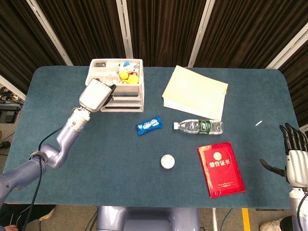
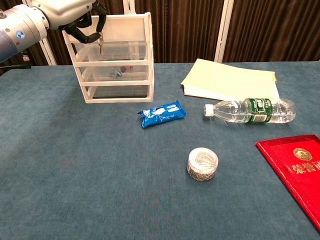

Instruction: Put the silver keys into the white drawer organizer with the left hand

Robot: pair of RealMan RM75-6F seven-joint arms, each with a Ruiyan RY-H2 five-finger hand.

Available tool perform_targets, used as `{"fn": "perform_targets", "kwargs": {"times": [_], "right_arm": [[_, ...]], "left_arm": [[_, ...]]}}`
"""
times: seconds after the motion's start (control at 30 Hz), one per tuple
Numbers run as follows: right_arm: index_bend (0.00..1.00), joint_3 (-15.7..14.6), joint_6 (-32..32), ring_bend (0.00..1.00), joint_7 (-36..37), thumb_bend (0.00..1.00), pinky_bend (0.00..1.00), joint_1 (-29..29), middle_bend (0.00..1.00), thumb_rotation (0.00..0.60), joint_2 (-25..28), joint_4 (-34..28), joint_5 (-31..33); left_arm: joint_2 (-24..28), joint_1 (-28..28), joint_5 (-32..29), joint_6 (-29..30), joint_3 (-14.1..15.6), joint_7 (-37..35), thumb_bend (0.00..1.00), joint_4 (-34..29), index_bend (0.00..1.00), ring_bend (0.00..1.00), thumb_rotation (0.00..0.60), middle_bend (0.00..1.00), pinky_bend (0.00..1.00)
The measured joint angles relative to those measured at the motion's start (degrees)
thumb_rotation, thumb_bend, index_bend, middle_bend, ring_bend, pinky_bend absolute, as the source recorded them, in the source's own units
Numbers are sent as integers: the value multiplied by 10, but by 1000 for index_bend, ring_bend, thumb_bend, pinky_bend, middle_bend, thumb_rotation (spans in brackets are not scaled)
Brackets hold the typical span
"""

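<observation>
Bright, even overhead light leaves only faint shadows on the table [image 1: 120,154], both views sharp with no blur, mild glare on the bottle [image 2: 250,110] and the red booklet [image 1: 221,168], dark curtains behind, slight bending toward the edges.
</observation>
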Motion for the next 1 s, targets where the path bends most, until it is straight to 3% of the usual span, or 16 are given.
{"fn": "perform_targets", "kwargs": {"times": [1.0], "right_arm": [[0, -1, -1, 0, 5, 45, 0, -1, 0, 600, 2, -2, -1]], "left_arm": [[-44, -8, 10, 19, -5, -26, 437, 69, 616, 879, 600, 996, 747]]}}
